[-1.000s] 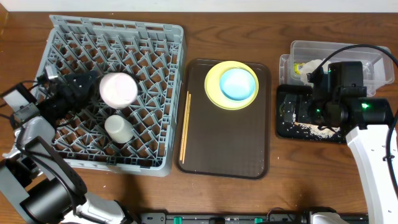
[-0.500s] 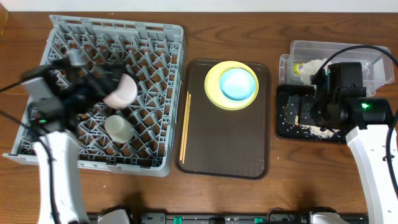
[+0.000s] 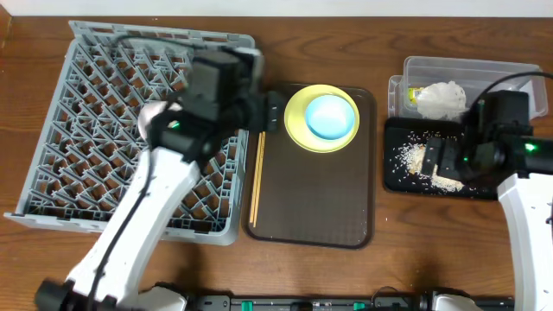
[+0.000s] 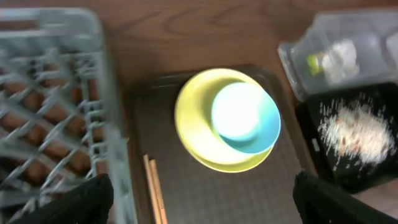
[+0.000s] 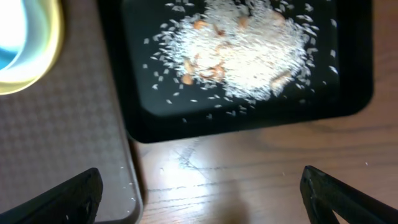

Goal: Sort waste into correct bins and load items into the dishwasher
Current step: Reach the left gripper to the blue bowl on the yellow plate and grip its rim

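Left hand (image 3: 273,112), jaws spread wide and empty, hangs over the seam between the grey dish rack (image 3: 155,30) and the brown serving tray (image 3: 320,199). It faces the light-blue bowl (image 3: 330,117), which sits nested in the pale-yellow plate (image 3: 298,130) at the tray's far end. The chopsticks (image 3: 257,177) lie side by side along the tray's left edge. At right, the right hand (image 3: 436,160), likewise wide and holding nothing, hovers above the black tray (image 3: 406,186), where rice crumbs (image 3: 419,160) are scattered. The napkin (image 3: 448,95) and wrapper (image 3: 415,92) rest in the clear tub (image 3: 518,73) just beyond. The bowl looks rigid, light and glossy, so it is probably slick. A pinch across its rim, one finger inside and one outside, seems the surest hold, lifted straight up so the plate is not dragged. The plate, lying flat, offers only its thin raised lip. The chopsticks are slender and apt to roll; a pinch across both at mid-length would suit.
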Controlling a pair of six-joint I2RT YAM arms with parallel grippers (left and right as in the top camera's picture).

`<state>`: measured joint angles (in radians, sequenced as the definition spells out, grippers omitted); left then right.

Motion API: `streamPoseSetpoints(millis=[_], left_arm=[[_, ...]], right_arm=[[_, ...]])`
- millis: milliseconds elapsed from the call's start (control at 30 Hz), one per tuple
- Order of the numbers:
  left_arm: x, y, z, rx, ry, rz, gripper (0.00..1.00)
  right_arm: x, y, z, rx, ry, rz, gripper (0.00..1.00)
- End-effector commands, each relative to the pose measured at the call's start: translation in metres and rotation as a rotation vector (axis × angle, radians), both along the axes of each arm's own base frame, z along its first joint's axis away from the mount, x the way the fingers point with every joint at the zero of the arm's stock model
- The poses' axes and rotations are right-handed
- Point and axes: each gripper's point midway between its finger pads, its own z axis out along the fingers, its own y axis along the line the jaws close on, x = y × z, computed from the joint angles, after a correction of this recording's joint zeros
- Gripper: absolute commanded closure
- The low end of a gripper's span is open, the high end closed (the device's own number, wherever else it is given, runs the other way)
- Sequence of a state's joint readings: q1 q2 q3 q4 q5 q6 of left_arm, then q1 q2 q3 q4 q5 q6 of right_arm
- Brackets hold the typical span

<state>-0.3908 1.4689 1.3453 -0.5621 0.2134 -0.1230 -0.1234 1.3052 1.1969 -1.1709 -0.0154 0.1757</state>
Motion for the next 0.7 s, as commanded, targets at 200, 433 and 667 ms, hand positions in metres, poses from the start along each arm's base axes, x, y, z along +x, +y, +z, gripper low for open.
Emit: streamPoseSetpoints(millis=[200, 433, 667], left_arm=[[0.004, -0.139, -0.090, 0.219, -0.123, -0.452, 0.07], [0.011, -0.170, -0.155, 0.232, -0.095, -0.495, 0.08], [0.019, -0.142, -0.195, 0.375, -0.032, -0.417, 0.31]], right_arm=[[-0.003, -0.009, 0.006, -0.008, -0.002, -0.041, 0.01], [-0.007, -0.009, 0.004, -0.006, 0.016, -0.041, 0.01], [-0.008, -0.008, 0.004, -0.005, 0.020, -0.041, 0.01]])
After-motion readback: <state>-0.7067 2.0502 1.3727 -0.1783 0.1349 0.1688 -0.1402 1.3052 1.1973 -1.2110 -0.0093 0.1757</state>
